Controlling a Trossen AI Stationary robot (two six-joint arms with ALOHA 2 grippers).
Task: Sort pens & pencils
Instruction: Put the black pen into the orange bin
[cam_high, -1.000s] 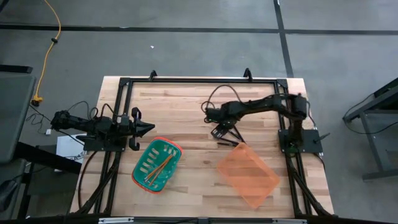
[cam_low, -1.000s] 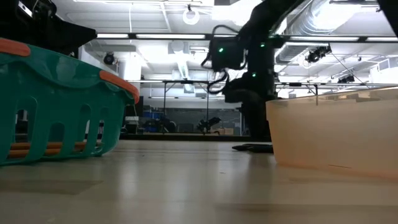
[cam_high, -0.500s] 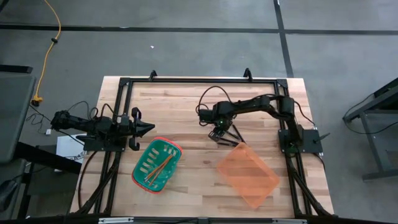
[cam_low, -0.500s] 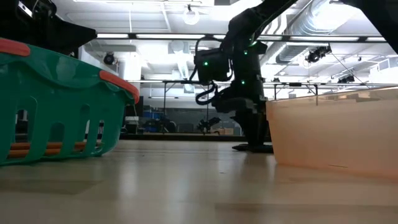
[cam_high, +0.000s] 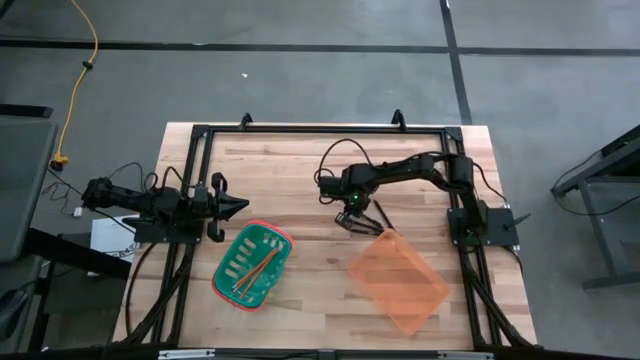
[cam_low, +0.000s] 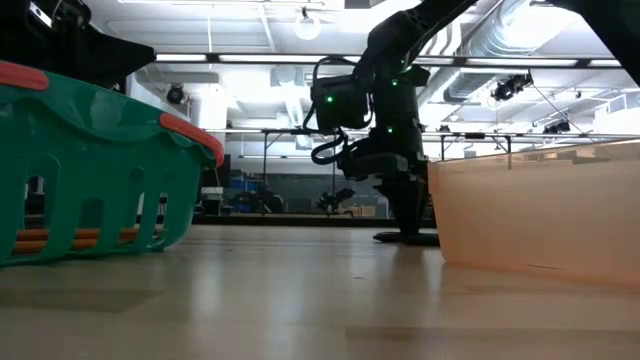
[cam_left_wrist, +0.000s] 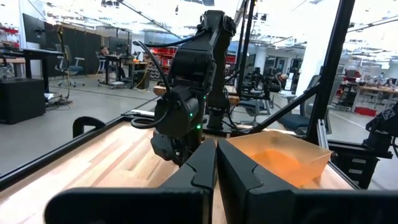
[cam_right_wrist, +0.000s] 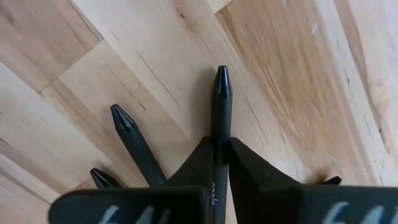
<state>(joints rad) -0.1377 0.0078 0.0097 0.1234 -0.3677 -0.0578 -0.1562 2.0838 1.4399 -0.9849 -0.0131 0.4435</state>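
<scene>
Right gripper (cam_right_wrist: 221, 163) clamped on one pen (cam_right_wrist: 221, 118) at table centre, ready for orange bin (cam_high: 398, 281) at five o'clock; left gripper (cam_left_wrist: 216, 163) closed, empty.

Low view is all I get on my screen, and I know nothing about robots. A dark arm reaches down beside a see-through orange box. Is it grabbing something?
Observer: Yes. In its own wrist camera the right gripper is closed on one black pen, down at the wooden table.
Operator: Is that the only pen there?
Observer: No. Three more pens lie beside it on the wood.
Operator: And the green basket on my left, what's inside?
Observer: From above, the orange pencils lie in the green basket.
Operator: Is there a second arm?
Observer: Yes. The left gripper waits at the table's left edge, fingers closed on nothing.
</scene>
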